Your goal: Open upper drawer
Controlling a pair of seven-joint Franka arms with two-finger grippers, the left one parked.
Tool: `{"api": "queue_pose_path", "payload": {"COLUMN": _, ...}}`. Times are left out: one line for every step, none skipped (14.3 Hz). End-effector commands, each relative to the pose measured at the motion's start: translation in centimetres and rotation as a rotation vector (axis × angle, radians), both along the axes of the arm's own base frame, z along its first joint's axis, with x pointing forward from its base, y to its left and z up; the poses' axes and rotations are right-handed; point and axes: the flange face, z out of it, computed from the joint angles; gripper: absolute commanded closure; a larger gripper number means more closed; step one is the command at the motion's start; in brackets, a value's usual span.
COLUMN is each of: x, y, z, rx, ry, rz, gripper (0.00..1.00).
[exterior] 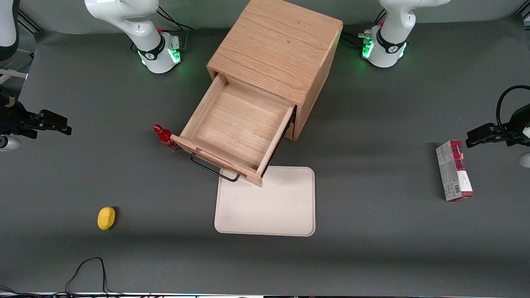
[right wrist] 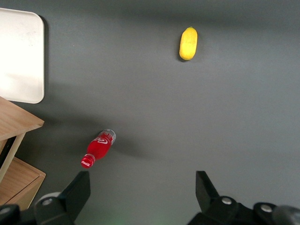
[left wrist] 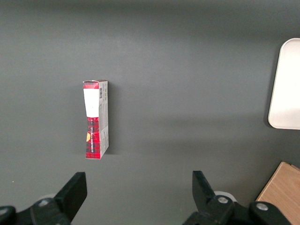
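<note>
The upper drawer (exterior: 238,126) of the light oak cabinet (exterior: 277,49) stands pulled far out, and its inside is bare. Its thin black bar handle (exterior: 213,169) hangs on the drawer front, over the edge of the tray. The lower drawer is hidden beneath it. My right gripper (exterior: 62,125) is far from the drawer, toward the working arm's end of the table, above the grey mat. It is open and holds nothing, as the right wrist view (right wrist: 143,180) shows. A wooden corner of the drawer (right wrist: 16,123) shows in that view.
A red bottle (exterior: 165,137) lies beside the drawer front and also shows in the right wrist view (right wrist: 98,148). A yellow lemon (exterior: 106,217) lies nearer the front camera. A cream tray (exterior: 273,207) lies in front of the drawer. A red-and-grey box (exterior: 453,169) lies toward the parked arm's end.
</note>
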Motion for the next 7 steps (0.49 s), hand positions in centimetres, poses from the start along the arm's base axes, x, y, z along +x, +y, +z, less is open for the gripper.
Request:
{"api": "queue_pose_path", "payload": {"x": -0.24, "y": 0.32, "z": 0.28, "rx": -0.021, "ry": 0.000, "rz": -0.016, "gripper": 0.00}}
{"api": "queue_pose_path", "payload": {"x": -0.25, "y": 0.24, "z": 0.28, "rx": -0.021, "ry": 0.000, "rz": -0.022, "gripper": 0.00}}
{"api": "queue_pose_path", "payload": {"x": -0.25, "y": 0.15, "z": 0.28, "rx": -0.022, "ry": 0.000, "rz": -0.027, "gripper": 0.00}}
{"api": "queue_pose_path", "payload": {"x": -0.25, "y": 0.15, "z": 0.28, "rx": -0.022, "ry": 0.000, "rz": -0.028, "gripper": 0.00}}
{"api": "queue_pose_path", "payload": {"x": -0.25, "y": 0.13, "z": 0.28, "rx": -0.023, "ry": 0.000, "rz": -0.028, "gripper": 0.00}}
{"api": "queue_pose_path", "payload": {"x": -0.26, "y": 0.02, "z": 0.28, "rx": -0.026, "ry": 0.001, "rz": -0.029, "gripper": 0.00}}
{"api": "queue_pose_path", "payload": {"x": -0.22, "y": 0.00, "z": 0.27, "rx": -0.036, "ry": 0.001, "rz": -0.028, "gripper": 0.00}}
